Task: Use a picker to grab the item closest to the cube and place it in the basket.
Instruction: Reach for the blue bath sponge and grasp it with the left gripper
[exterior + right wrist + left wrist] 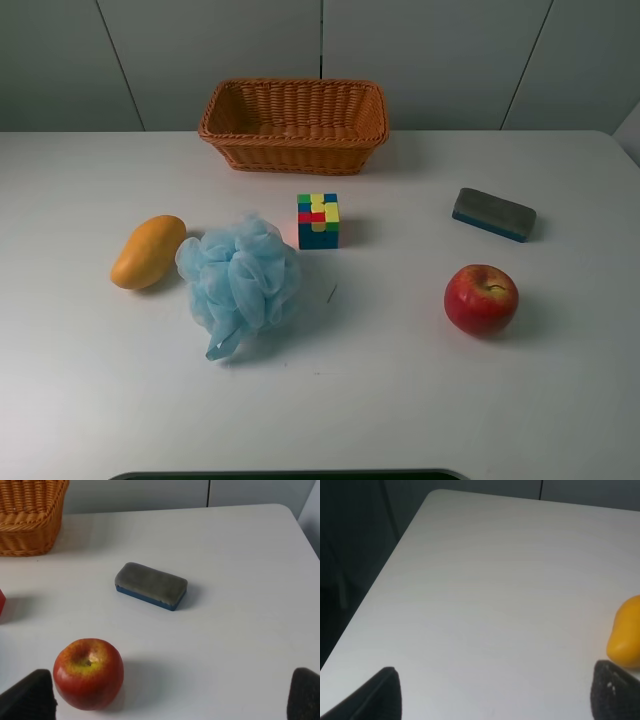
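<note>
A multicoloured cube [318, 221] stands mid-table. A light blue mesh bath pouf [240, 280] lies just to its left and front, the thing nearest to it. An empty wicker basket [293, 135] stands behind the cube. Neither gripper shows in the exterior high view. In the left wrist view my left gripper [500, 700] is open and empty above the table's left part, with a mango [625, 635] beside one fingertip [615, 690]. In the right wrist view my right gripper [165, 700] is open and empty, near an apple [88, 673].
The mango [147, 251] lies left of the pouf. The apple [481, 299] sits at the front right, and a grey and blue eraser [493, 214] lies behind it. The eraser [151, 585] and a basket corner [30, 520] show in the right wrist view.
</note>
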Motion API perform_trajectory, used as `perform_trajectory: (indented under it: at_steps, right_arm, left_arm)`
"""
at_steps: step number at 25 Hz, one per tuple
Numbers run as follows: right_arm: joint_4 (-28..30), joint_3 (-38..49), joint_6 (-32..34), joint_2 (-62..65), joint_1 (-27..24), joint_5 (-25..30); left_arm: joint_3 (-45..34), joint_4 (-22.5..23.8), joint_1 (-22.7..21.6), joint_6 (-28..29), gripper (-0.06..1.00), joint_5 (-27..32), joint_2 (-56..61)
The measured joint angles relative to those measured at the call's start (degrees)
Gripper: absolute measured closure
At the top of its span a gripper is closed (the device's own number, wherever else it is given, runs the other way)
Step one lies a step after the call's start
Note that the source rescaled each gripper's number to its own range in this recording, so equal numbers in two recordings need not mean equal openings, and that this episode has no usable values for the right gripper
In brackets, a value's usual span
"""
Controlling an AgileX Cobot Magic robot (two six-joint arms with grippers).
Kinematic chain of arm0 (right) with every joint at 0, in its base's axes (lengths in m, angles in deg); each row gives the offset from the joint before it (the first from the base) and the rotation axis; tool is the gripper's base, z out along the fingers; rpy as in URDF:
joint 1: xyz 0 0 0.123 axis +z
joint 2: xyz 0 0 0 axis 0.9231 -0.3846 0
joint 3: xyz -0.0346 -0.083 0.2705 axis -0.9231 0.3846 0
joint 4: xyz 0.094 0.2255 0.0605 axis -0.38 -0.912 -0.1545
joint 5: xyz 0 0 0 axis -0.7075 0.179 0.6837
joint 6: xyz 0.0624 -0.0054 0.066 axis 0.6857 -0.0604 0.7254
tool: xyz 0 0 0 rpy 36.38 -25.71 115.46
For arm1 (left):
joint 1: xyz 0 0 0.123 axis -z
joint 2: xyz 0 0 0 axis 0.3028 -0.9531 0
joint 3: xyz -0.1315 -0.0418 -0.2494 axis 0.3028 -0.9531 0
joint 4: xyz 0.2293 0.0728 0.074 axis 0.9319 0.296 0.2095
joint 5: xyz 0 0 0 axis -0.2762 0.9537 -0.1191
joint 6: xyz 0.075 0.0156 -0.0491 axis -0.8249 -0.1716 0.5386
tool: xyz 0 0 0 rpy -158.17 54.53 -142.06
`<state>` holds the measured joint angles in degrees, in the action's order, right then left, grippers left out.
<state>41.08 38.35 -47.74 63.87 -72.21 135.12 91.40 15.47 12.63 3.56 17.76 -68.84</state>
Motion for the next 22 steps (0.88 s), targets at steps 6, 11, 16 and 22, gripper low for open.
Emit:
perform_trajectory:
  at_steps: [6,11,16,22]
  right_arm:
    - [0.0,0.0,0.0,0.0,0.0,0.0]
    - [0.0,0.0,0.0,0.0,0.0,0.0]
    - [0.0,0.0,0.0,0.0,0.0,0.0]
    - [0.0,0.0,0.0,0.0,0.0,0.0]
  left_arm:
    - [0.0,0.0,0.0,0.0,-0.06,0.0,0.0]
    - [3.1,-1.2,0.0,0.0,-0.06,-0.4,-0.1]
    - [17.0,-1.6,0.0,-3.6,-0.06,-0.4,-11.4]
    - [40.4,-9.9,0.0,-8.8,-0.06,1.5,-36.5]
